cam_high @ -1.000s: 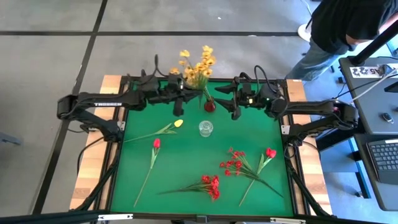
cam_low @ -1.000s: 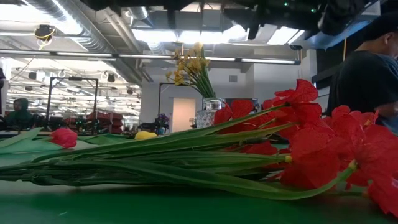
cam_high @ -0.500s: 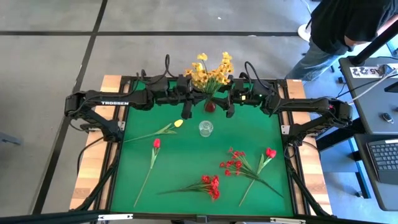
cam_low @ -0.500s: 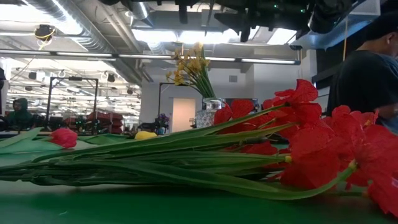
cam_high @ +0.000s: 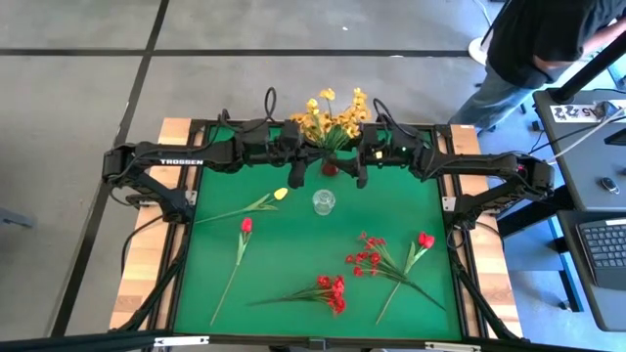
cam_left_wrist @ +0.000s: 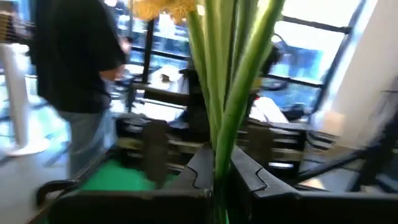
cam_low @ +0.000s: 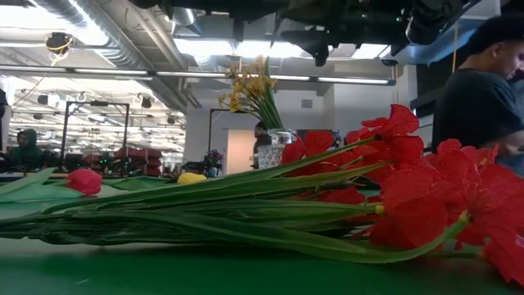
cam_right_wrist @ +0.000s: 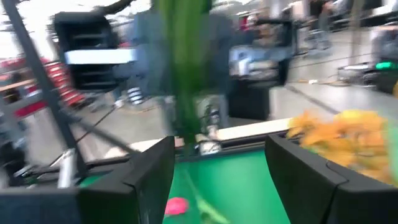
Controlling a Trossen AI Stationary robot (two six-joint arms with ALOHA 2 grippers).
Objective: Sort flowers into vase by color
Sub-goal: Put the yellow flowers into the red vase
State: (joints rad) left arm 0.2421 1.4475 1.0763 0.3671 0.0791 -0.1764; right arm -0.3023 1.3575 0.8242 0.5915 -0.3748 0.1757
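Observation:
A bunch of yellow-orange blossom sprays [cam_high: 333, 113] stands at the table's far edge, and its green stems [cam_high: 328, 147] run down to a small vase [cam_high: 331, 167]. My left gripper [cam_high: 315, 154] is shut from the left on the stems of a second yellow bunch, held higher. My right gripper [cam_high: 347, 156] is open on their right; in its wrist view a blurred stem [cam_right_wrist: 185, 68] shows beyond its fingers. A clear glass vase [cam_high: 323, 201] stands nearer. A yellow tulip [cam_high: 280, 194], two red tulips [cam_high: 245, 225] [cam_high: 425, 240] and red blossom clusters [cam_high: 333, 290] [cam_high: 368, 255] lie flat on the mat. My left gripper [cam_left_wrist: 216, 180] pinches the second bunch's green stems [cam_left_wrist: 221, 140] between its two fingers, well below the yellow blossoms [cam_left_wrist: 163, 7]. It comes level from the table's left, across the stems. The stems stand upright above the fingers; their lower ends are hidden by the gripper.
The green mat [cam_high: 284, 254] has open room in its middle, between the lying flowers. A person [cam_high: 548, 39] stands beyond the table's far right corner, next to a desk with a keyboard [cam_high: 606, 249]. In the low view, red flowers [cam_low: 409, 188] fill the foreground.
Both arms have moved a little inward from left and right. The held blossoms have swung from left of the vase toward the table's right, and now sit spread out above it.

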